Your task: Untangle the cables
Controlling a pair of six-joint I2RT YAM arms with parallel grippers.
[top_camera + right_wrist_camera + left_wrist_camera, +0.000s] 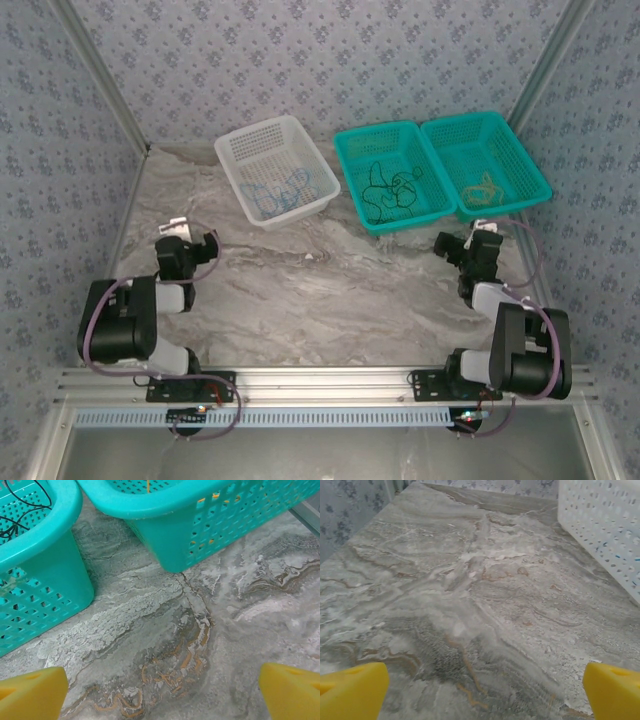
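Three baskets stand in a row at the far side of the marbled table (330,290). Blue cables (283,192) lie in the white basket (262,128), black cables (388,190) in the middle teal basket (378,131), and yellow-tan cables (483,187) in the right teal basket (470,119). The left gripper (195,236) and right gripper (467,238) sit low over the table, jaws wide apart, holding nothing.

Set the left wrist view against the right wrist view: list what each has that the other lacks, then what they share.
Left wrist view: the white basket, its perforated wall at upper right. Right wrist view: the left teal basket holding a black cable, and the right teal basket with a yellow-tan cable. Shared: the marbled table and open, empty, yellow-tipped claws, the left claw and the right claw.
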